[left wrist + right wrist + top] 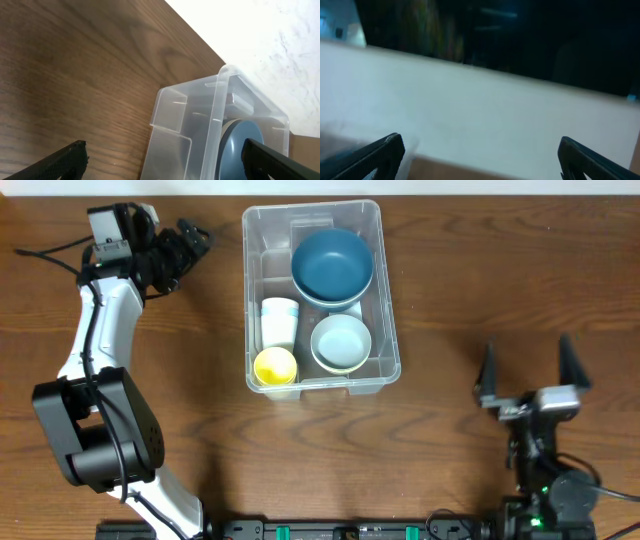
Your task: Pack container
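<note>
Container (248,300): sat upper centre of the overhead frame on the wooden table (480,270). It held a big blue bowl (332,265), a pale bowl (341,342), a white cup (279,320) and a yellow cup (275,366).

Step, as you'd judge it: packing looked done or nearly so, with little bare floor left inside.

Your left claw (195,237) was at upper left, just beside the container's far corner, with its fingers spread and nothing in them. Your right claw (530,370) was at lower right, well apart from the container, also spread and empty.

Next move probably called for backing the right arm away without nudging the wall.

No writing or brand was readable.
</note>
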Robot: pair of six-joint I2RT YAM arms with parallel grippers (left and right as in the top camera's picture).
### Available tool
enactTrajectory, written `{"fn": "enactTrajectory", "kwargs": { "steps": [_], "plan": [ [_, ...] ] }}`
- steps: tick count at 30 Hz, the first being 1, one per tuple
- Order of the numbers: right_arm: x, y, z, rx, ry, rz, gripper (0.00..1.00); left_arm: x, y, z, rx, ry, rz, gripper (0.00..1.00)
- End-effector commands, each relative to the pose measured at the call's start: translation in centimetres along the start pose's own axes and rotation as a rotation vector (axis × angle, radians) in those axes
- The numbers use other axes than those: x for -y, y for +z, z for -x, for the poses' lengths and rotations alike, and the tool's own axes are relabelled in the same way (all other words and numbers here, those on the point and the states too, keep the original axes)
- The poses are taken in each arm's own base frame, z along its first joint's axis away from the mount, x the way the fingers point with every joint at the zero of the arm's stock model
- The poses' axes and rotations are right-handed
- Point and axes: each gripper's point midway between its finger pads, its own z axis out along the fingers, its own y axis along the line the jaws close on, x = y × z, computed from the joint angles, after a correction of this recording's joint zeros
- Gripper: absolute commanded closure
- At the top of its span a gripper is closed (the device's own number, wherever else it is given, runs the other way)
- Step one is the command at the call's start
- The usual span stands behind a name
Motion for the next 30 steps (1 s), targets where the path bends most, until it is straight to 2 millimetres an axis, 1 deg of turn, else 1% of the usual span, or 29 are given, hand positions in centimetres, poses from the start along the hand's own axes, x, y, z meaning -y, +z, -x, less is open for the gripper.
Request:
{"fn": "enactTrajectory", "kwargs": {
  "steps": [1,7,11,17,22,30],
  "plan": [
    [-0.3,-1.2,-1.5,-0.007,0.046,0.006,0.01,0.6,-0.7,0.4,0.018,0.016,-0.009,0.02],
    [-0.7,-2.3,-5.0,-0.141,0.072,0.012,0.01,0.6,-0.7,0.5,0.019,0.016,-0.009,0.02],
    [-1.1,-3.3,-7.8,-0.257,0.089,0.020,0.01,0.6,-0.7,0.4,0.018,0.015,-0.008,0.02],
    [-1.4,-4.4,-10.3,-0.366,0.082,0.021,0.01,0.6,-0.7,0.4,0.018,0.016,-0.009,0.02],
    [-1.6,-5.2,-11.8,-0.431,0.091,0.027,0.01,0.6,-0.7,0.4,0.018,0.016,-0.008,0.02],
    [-1.6,-5.2,-11.8,-0.431,0.091,0.027,0.01,0.6,-0.7,0.5,0.019,0.016,-0.009,0.02]
  ]
}}
